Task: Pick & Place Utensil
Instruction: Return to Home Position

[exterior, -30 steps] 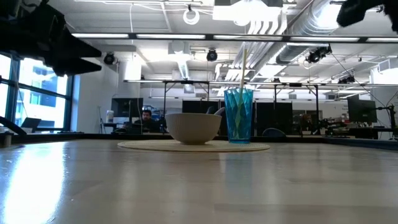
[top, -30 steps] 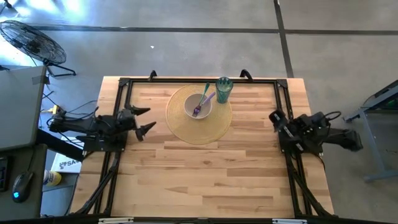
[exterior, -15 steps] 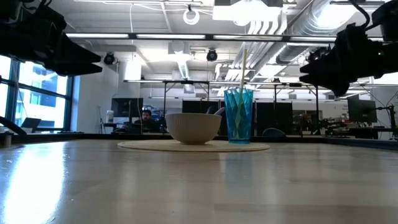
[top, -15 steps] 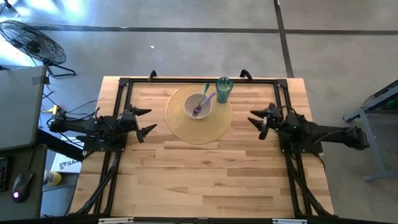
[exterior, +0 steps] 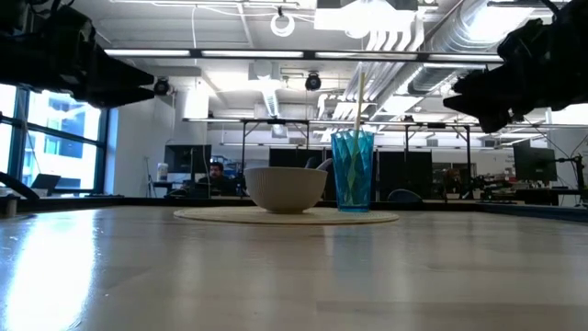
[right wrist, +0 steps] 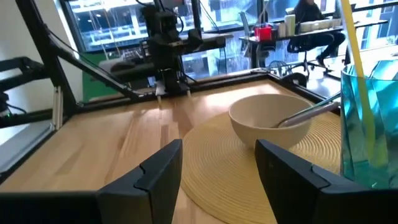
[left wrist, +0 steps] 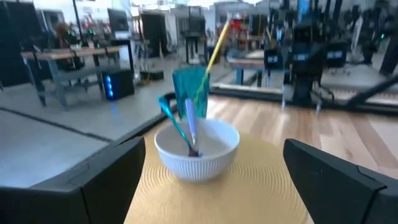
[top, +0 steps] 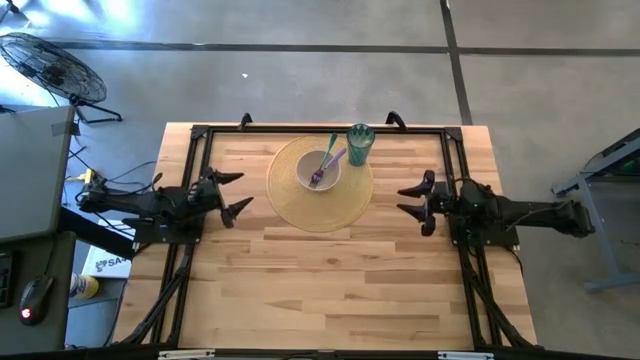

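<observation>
A white ribbed bowl [top: 322, 171] [left wrist: 197, 149] [right wrist: 269, 119] sits on a round woven yellow placemat [top: 320, 184] near the table's far edge. Two utensils, one teal and one purple [left wrist: 190, 126], stand with their heads in the bowl and lean on its rim. A teal tumbler [top: 360, 144] [exterior: 354, 171] with a yellow straw stands on the mat's far right part. My left gripper [top: 234, 194] hovers open left of the mat. My right gripper [top: 416, 201] hovers open right of the mat.
A black metal frame [top: 320, 128] runs along the table's far edge and both sides. Bare wood lies between the mat and the near edge [top: 320, 290]. A floor fan [top: 55, 70] and a desk stand off the table's left side.
My right arm has unfolded from its tucked pose at the table's right edge and reached left toward the mat, its gripper now pointing at the bowl. My left gripper has stayed put. Bowl, utensils and tumbler have stayed put.
</observation>
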Tool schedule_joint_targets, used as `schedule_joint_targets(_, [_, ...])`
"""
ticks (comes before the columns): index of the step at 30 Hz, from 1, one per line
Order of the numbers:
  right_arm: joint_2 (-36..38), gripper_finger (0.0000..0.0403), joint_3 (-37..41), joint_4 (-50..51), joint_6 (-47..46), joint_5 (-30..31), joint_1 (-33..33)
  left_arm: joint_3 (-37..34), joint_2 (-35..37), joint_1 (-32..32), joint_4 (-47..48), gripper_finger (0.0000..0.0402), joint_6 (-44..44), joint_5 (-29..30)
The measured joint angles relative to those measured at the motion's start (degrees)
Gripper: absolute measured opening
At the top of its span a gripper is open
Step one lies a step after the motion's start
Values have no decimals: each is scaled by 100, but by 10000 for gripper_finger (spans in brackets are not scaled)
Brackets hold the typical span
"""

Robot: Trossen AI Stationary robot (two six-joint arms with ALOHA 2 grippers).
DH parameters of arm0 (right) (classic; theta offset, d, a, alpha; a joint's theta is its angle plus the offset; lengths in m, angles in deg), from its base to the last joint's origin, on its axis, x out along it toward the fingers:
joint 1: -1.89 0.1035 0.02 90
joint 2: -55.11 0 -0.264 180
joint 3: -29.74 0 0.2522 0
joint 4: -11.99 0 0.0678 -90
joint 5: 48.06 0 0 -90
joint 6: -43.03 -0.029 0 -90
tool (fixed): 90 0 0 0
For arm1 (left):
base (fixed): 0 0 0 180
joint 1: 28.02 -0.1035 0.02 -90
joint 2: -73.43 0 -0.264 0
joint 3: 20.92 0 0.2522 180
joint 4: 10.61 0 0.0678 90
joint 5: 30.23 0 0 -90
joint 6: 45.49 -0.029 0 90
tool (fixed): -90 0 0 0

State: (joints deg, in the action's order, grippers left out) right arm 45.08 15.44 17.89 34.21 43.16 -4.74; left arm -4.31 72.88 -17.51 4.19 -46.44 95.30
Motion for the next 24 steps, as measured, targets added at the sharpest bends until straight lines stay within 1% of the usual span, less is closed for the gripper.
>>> schedule_joint_targets(3, [-2,197,0,56,-7,-3,0,-125,-114,0,-352,378,-206,-188])
schedule_joint_targets(11, [-2,197,0,33,-9,-12,0,-131,-289,0,-351,378,-183,-173])
schedule_joint_targets(24, [-2,197,2,33,-11,-16,0,-138,-302,0,-340,378,-179,-169])
